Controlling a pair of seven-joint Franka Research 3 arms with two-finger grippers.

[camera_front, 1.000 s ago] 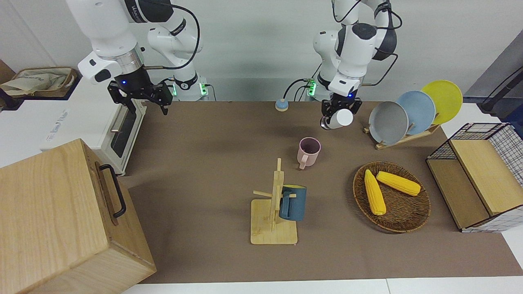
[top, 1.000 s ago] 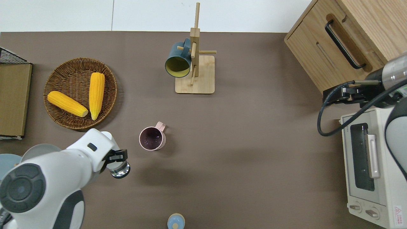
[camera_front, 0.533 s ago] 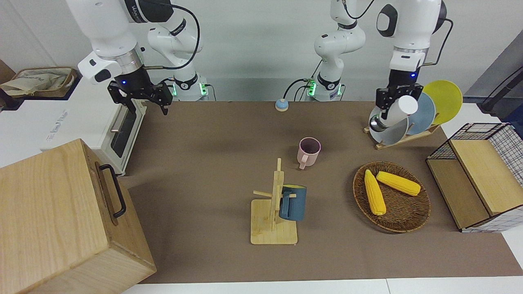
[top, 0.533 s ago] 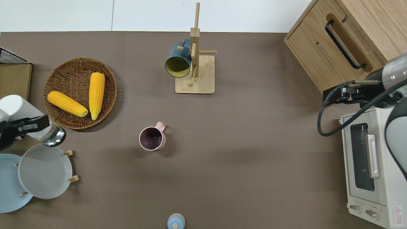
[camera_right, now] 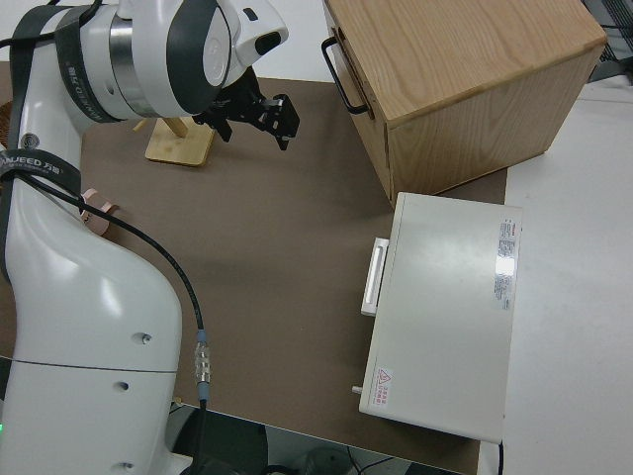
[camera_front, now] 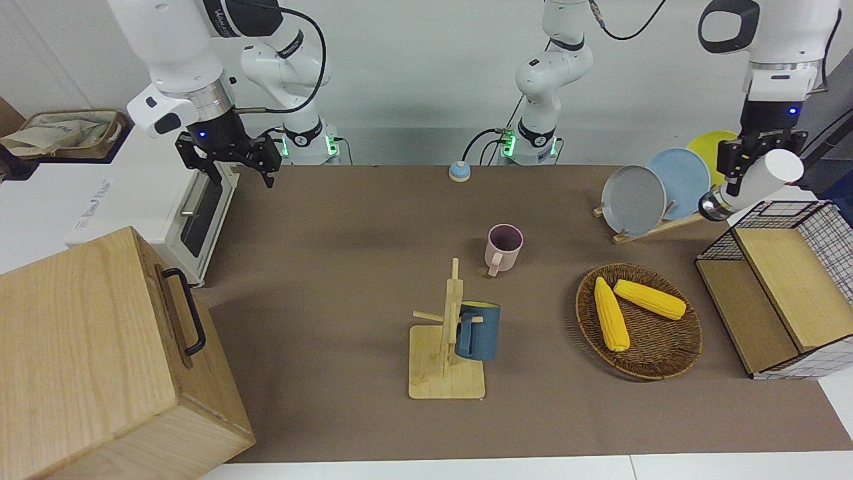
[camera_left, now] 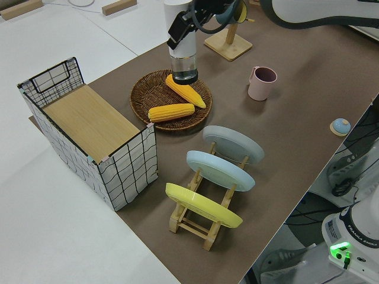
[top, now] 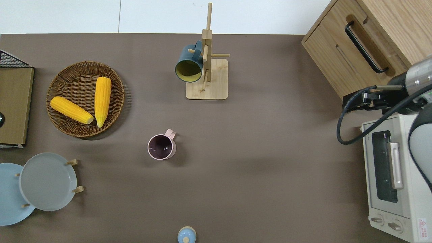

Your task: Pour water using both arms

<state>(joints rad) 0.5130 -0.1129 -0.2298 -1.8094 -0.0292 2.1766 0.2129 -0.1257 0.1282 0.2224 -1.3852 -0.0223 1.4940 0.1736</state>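
My left gripper (camera_front: 741, 175) is shut on a white bottle (camera_front: 760, 179) with a shiny end. The bottle hangs tilted, shiny end lower, over the end of the table by the wire basket (camera_front: 824, 227) with a wooden lid. In the left side view the left gripper (camera_left: 188, 26) grips the bottle (camera_left: 180, 50) across its white body. The overhead view shows only a dark sliver of it at the edge. A pink mug (camera_front: 504, 247) (top: 162, 146) stands upright mid-table, dark inside. My right gripper (camera_front: 230, 160) is open and its arm is parked.
A wooden mug rack (camera_front: 445, 373) carries a blue mug (camera_front: 478, 331). A wicker basket (camera_front: 666, 370) has two corn cobs. Grey, blue and yellow plates stand in a rack (camera_front: 656, 228). A toaster oven (top: 391, 182), a wooden box (camera_front: 100, 353) and a small blue knob (camera_front: 458, 172) are also here.
The left arm has swung the bottle away from the pink mug, past the plate rack, out to the wire basket at its end of the table. The right arm has not moved.
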